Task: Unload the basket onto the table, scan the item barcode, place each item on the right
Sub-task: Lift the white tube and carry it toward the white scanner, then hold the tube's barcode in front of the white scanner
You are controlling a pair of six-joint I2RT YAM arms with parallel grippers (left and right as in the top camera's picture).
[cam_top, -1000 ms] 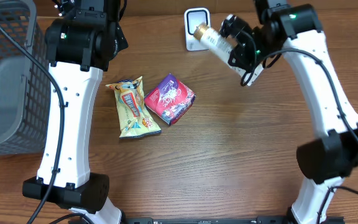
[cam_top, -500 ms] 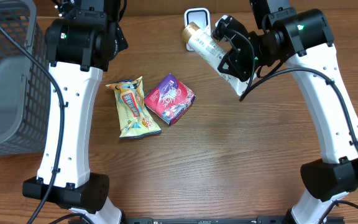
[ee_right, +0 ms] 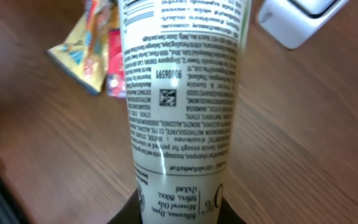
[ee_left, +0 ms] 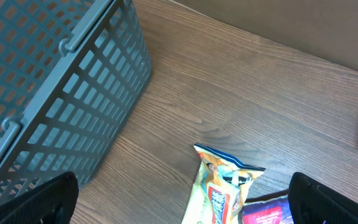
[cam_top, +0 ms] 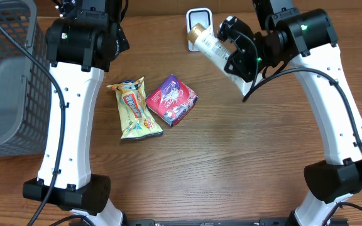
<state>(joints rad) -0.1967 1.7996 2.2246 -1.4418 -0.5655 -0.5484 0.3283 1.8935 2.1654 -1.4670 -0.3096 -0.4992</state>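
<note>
Gripping the white tube (cam_top: 211, 43) by its lower end, the right gripper (cam_top: 236, 55) leaves that end sticking out; its fingers barely show in the wrist view, just a dark base under the tube. Tube is held off the table (cam_top: 231, 163), tilted, with the gold cap (cam_top: 197, 29) overlapping the scanner (cam_top: 198, 19) from overhead; touching or not, cannot tell. Wrist view cuts off the cap; upside-down print and a small square code (ee_right: 168, 96) face that camera. Scanner is clipped at that frame's corner. Right arm is bent, wrist angled toward the scanner. Left gripper (ee_left: 179, 180) is hidden under its own arm overhead; wrist view shows the jaws spread wide, holding nothing, fingers cropped at the bottom edge, above the snack bag (ee_left: 225, 186), well away from the scanner.
</note>
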